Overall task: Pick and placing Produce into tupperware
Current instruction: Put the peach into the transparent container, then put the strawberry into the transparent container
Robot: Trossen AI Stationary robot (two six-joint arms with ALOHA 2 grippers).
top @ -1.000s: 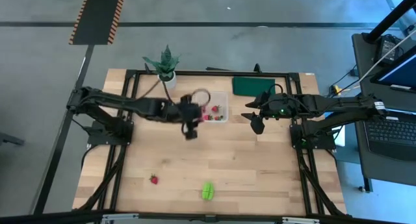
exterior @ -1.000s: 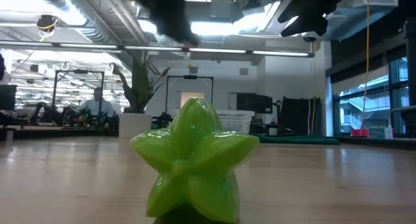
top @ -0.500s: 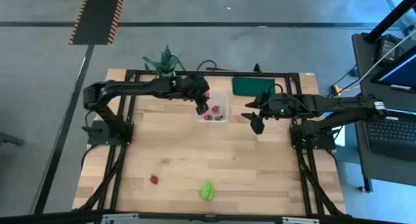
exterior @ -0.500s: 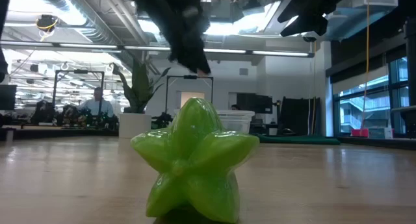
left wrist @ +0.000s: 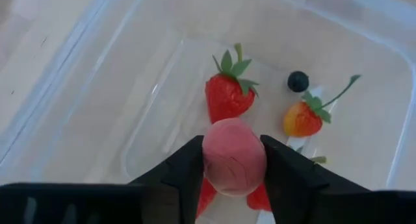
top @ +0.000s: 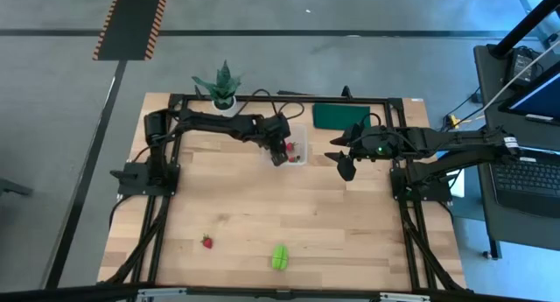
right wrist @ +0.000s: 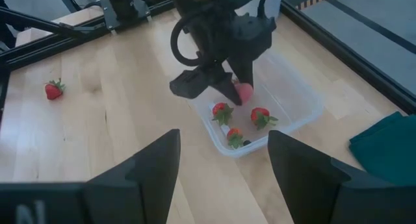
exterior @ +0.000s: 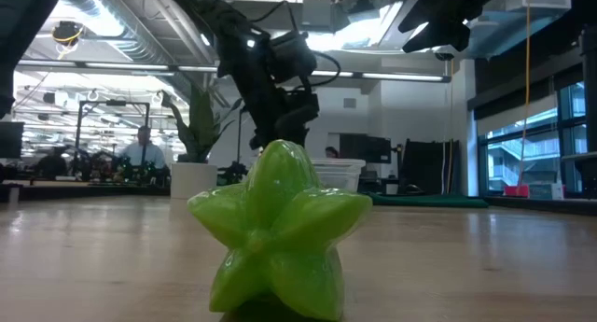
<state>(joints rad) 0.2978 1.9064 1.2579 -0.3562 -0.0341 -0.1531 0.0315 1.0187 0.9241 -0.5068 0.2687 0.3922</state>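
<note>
My left gripper (top: 280, 151) hangs over the clear tupperware (top: 303, 127) at the table's far middle. It is shut on a pinkish round piece (left wrist: 234, 164), which also shows in the right wrist view (right wrist: 244, 92). Inside the box lie two red strawberries (left wrist: 227, 97) (right wrist: 260, 115), a small orange-red berry (left wrist: 301, 119) and a dark blueberry (left wrist: 298, 81). A red strawberry (top: 207, 242) and the lime-green star-shaped piece (top: 279, 256) lie on the table near its front edge. My right gripper (top: 344, 165) is open and empty, right of the box. My left gripper pinches the pinkish piece by its two opposite sides (left wrist: 209, 160) between its two fingers. The fingers come from above, slanting down into the box. The piece is clear of the box floor, above the berries that lie there.
A spiky green plant in a white pot (top: 224, 87) stands just behind the box on the left. A flat dark green pad (top: 337, 115) lies behind it on the right. Bare wood spreads over the table's middle and front. A person (exterior: 140, 149) shows far behind the table.
My left gripper has gone from the table's middle toward the far edge and a little right with the pinkish piece. It has then come down over the tupperware, still shut on the piece. My right arm has kept still.
</note>
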